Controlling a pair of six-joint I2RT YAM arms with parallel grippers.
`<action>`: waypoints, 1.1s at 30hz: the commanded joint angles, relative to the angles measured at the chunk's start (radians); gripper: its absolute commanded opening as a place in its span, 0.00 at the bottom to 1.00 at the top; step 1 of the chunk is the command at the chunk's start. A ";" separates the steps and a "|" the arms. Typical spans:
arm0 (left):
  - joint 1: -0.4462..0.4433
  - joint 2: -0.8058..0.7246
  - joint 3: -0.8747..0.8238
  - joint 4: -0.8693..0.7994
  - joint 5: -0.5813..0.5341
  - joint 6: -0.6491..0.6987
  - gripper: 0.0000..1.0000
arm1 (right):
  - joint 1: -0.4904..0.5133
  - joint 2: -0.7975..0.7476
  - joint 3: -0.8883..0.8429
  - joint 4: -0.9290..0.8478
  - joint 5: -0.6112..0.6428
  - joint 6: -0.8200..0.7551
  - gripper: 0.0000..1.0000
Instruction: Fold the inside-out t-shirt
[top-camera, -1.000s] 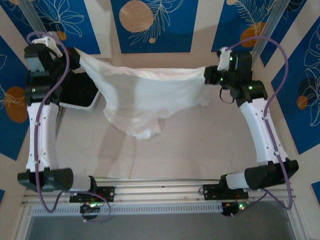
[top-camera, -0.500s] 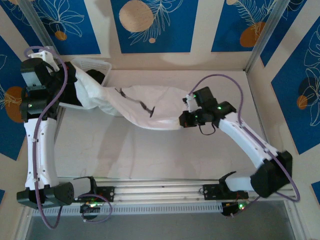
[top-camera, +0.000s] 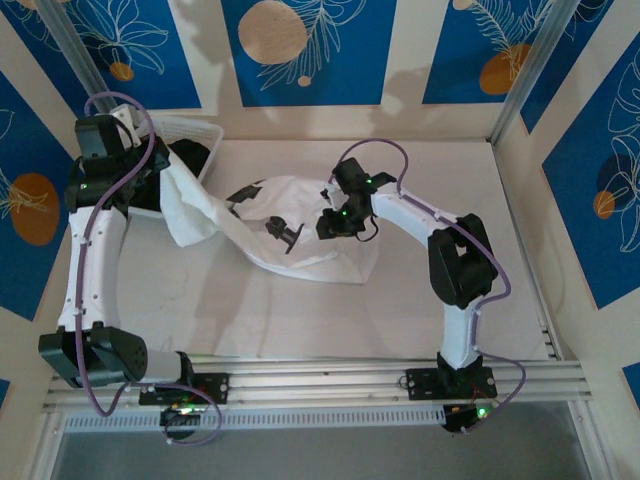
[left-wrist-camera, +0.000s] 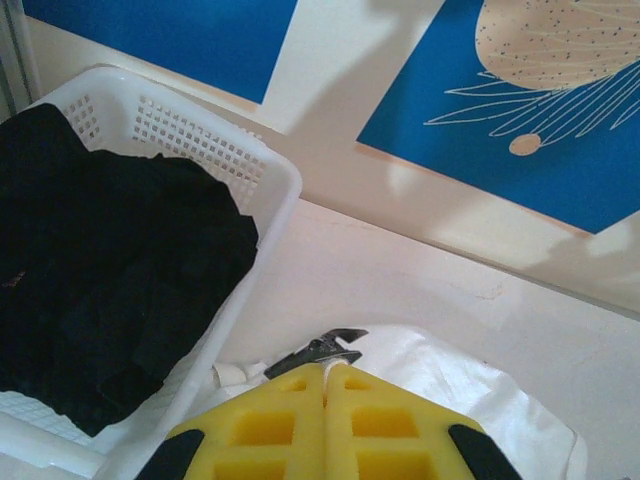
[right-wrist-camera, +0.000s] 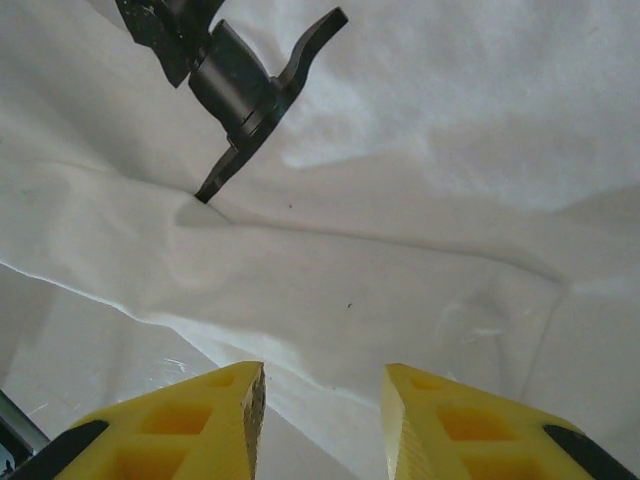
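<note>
Top external: left gripper (left-wrist-camera: 323, 372) pinching inside-out t-shirt (top-camera: 300, 255); right arm (top-camera: 458, 262) folded, right gripper (right-wrist-camera: 323, 378) spread

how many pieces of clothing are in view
2. The white t-shirt lies crumpled across the table. The black garment sits in the white basket at the far left. More could be hidden beneath it.

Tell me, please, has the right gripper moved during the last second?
Yes. The right gripper has moved leftward and toward the near side, away from the metal corner post, and is now over the t-shirt mid-table.
</note>
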 joint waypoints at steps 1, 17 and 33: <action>0.006 -0.013 -0.008 0.025 0.015 0.016 0.00 | -0.009 -0.080 -0.061 -0.017 0.058 -0.018 0.38; -0.011 -0.013 -0.035 0.054 0.031 0.000 0.00 | -0.020 0.015 -0.161 0.035 0.184 -0.038 0.34; -0.011 -0.026 -0.038 0.060 0.040 -0.002 0.00 | -0.074 -0.110 -0.302 0.142 0.108 0.012 0.02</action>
